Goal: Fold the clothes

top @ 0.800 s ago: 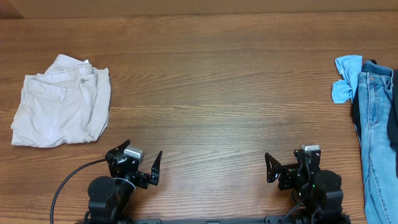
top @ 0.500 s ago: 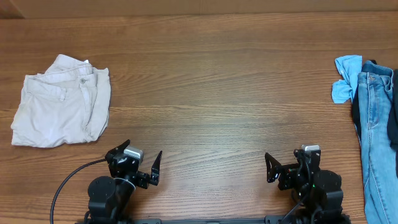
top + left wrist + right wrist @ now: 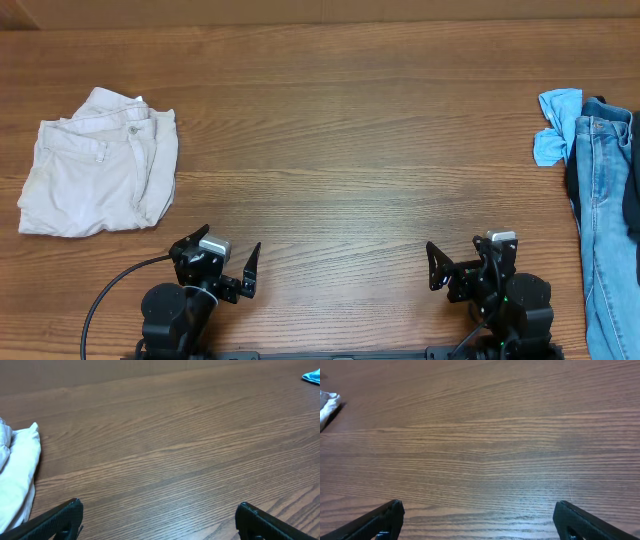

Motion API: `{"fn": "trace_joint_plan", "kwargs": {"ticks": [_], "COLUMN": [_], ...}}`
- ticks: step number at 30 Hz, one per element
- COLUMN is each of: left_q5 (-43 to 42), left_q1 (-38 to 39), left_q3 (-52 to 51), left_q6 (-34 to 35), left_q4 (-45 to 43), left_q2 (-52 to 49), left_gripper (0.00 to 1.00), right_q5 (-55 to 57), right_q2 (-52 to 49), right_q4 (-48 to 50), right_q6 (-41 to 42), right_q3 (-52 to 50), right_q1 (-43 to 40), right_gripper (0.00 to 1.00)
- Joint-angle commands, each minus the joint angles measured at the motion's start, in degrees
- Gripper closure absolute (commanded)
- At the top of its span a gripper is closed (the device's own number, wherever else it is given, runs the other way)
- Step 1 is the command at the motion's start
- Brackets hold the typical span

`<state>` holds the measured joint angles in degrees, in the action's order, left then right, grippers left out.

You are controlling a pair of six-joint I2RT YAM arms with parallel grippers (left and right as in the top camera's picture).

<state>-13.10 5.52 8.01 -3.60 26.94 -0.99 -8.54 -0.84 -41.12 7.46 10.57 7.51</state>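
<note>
**Table** [image 3: 350, 150]: 1, brown wood, long straight grain, matte.

**Shorts** [image 3: 95, 165]: 1 pair, cream-white woven cotton, creased and loosely folded, at far left.

**Jeans** [image 3: 605, 220]: 1 pair, blue denim, laid lengthwise at the far right edge.

**Light blue cloth** [image 3: 555, 125]: 1, crumpled, touching the jeans.

**Dark garment** [image 3: 571, 190]: 1, black-navy. Only thin strips show, tucked under the jeans at far right.

**Left gripper** [image 3: 232, 240] and **right gripper** [image 3: 462, 252]: 2, black, fingers spread wide, nothing held, at the near edge.

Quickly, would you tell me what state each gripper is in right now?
Left gripper: open, holding nothing.
Right gripper: open, holding nothing.
</note>
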Motion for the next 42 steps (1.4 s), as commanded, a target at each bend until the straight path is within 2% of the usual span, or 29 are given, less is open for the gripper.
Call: {"fn": "trace_joint_plan", "kwargs": {"ticks": [1, 5, 8, 10, 13, 19, 22, 27, 31, 34, 36, 38, 42], "left_q5": [-0.52, -1.7, -6.51, -7.58, -7.91, -8.85, -8.81, -8.76, -7.5, -7.3, -7.32, -8.37, -15.93], "left_q1": [-0.35, -0.35, -0.35, -0.35, -0.35, -0.35, -0.35, -0.35, -0.35, -0.35, -0.35, -0.35, -0.35], "left_q3": [-0.42, -0.42, -0.39, -0.39, 0.33, 7.63, 13.09, 25.35, 40.19, 51.63, 58.05, 63.93, 67.52], "left_q6": [-0.17, -0.02, 0.5, 5.31, 11.26, 11.37, 11.54, 11.32, 10.56, 9.81, 9.81, 9.81, 10.03], "left_q4": [-0.22, -0.26, -1.25, -1.77, -2.6, -3.06, -0.42, 7.52, 16.2, 24.61, 30.05, 35.52, 37.59], "left_q2": [0.63, 0.63, 0.63, 0.63, 0.63, 0.15, -3.63, -17.86, -36.44, -51.1, -59.47, -67.91, -77.09], "left_gripper": [0.0, 0.0, 0.0, 0.0, 0.0, 0.0, 0.0, 0.0, 0.0, 0.0, 0.0, 0.0, 0.0], "right_q5": [-0.11, -0.74, -2.38, -6.8, -12.28, -12.61, -12.59, -11.56, -11.67, -17.14, -21.92, -22.14, -20.11], "right_q2": [0.61, 0.61, 0.61, 0.61, 0.61, -0.35, -3.87, -17.09, -36.09, -50.25, -58.03, -64.5, -73.9], "right_q4": [0.83, 2.58, 5.97, 9.9, 13.66, 13.64, 12.85, 6.64, -3.23, -10.64, -13.75, -16.02, -16.79], "right_q6": [0.0, 0.44, 8.94, 13.09, 13.46, 13.7, 13.81, 13.75, 13.44, 11.89, 11.56, 11.21, 13.88], "right_q3": [-0.83, -0.83, -0.83, -0.81, -0.37, 4.33, 9.18, 21.29, 35.98, 45.81, 48.43, 48.61, 50.99], "right_q1": [-0.13, -0.13, -0.13, -0.13, -0.13, -0.13, -0.13, -0.13, -0.13, -0.13, -0.13, -0.15, -5.03], "right_gripper": [0.0, 0.0, 0.0, 0.0, 0.0, 0.0, 0.0, 0.0, 0.0, 0.0, 0.0, 0.0, 0.0]}}
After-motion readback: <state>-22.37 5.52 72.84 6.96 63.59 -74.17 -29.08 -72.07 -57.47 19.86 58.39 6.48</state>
